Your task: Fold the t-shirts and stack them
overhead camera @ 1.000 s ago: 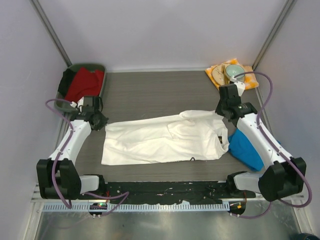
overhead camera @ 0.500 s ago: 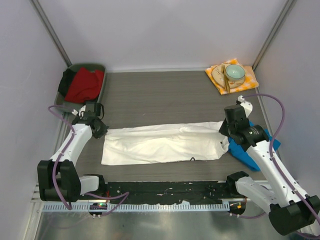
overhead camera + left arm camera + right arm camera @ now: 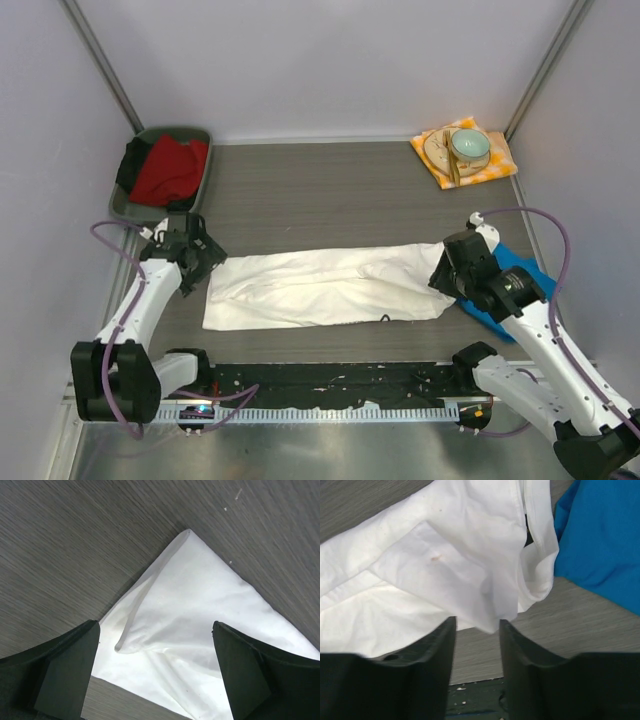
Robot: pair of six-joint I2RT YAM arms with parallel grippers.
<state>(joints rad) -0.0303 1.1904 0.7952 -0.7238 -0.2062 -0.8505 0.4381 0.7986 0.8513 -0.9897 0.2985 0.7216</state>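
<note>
White t-shirt (image 3: 320, 285) — a long, rumpled, folded band across the table (image 3: 330, 190); blue t-shirt (image 3: 600, 540) bunched at its right end.

A long-folded white cloth t-shirt (image 3: 320, 290) spans the near half of the dark wood-grain table (image 3: 330, 190) — left gripper (image 3: 205, 250) spread wide at one end, right gripper (image 3: 442, 280) at the other, beside a bright blue cloth t-shirt (image 3: 520, 268).

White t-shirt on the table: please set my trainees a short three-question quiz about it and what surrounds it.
1. True or false: the left gripper is shut on the white t-shirt.
2. The blue t-shirt lies by the white one's: A) left end, B) right end, C) far edge's middle.
3. What holds the red cloth?
Key: 1 false, its jaws stand wide apart over a corner; 2 B; 3 the bin at the far left corner.
</note>
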